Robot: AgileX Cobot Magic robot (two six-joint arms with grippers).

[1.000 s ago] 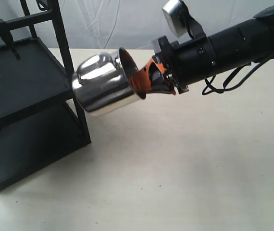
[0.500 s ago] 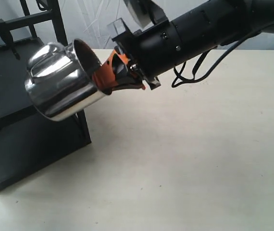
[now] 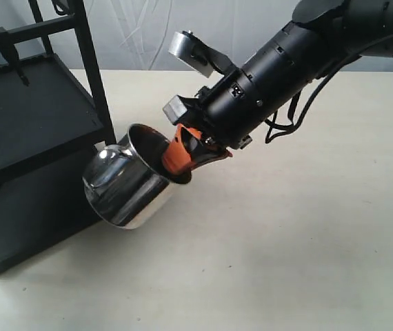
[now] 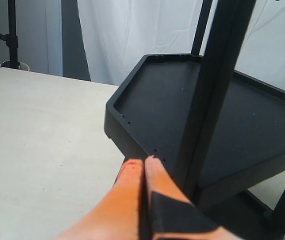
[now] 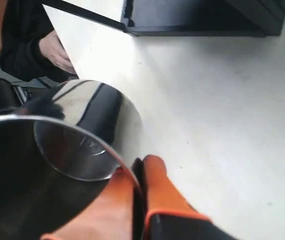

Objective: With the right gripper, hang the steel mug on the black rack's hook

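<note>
Right gripper (image 3: 183,157), black cylindrical arm end with orange-marked fingers, pinches the rim of the shiny mirror-polished stainless steel mug (image 3: 126,185); one finger sits inside the mouth, the other outside, seen in the right wrist view as orange pads (image 5: 152,192) clamped on the thin rim edge

Mug hangs tilted, mouth toward 1 o'clock, base toward 7 o'clock, low beside the tall matte black metal rack (image 3: 41,124), at about 4 o'clock from the upper tray's front corner. Whether the mug wall touches the front post (image 3: 94,76) cannot be told; it overlaps it in the exterior view. The mug clears the pale desk (image 3: 286,241)

Left gripper (image 4: 143,165): orange fingers pressed together, holding nothing, parked close to the rack's upper tray (image 4: 147,100)

Risks, as judged
- Thin rim pinch on a polished wall: the mug may pivot or slip out if the arm swings upward quickly
- Mug sits close to the post; a lift straight up could knock the tray edge and shift the rack
- Mug is well below any crossbar level, so a long raise remains

Hidden or unclear
- Mug handle visible in the exterior view, on the mug's upper-left side
- Hook not made out; rack top is cut off at the frame edge
- Rack's lower tray partly blocked by the mug
</note>
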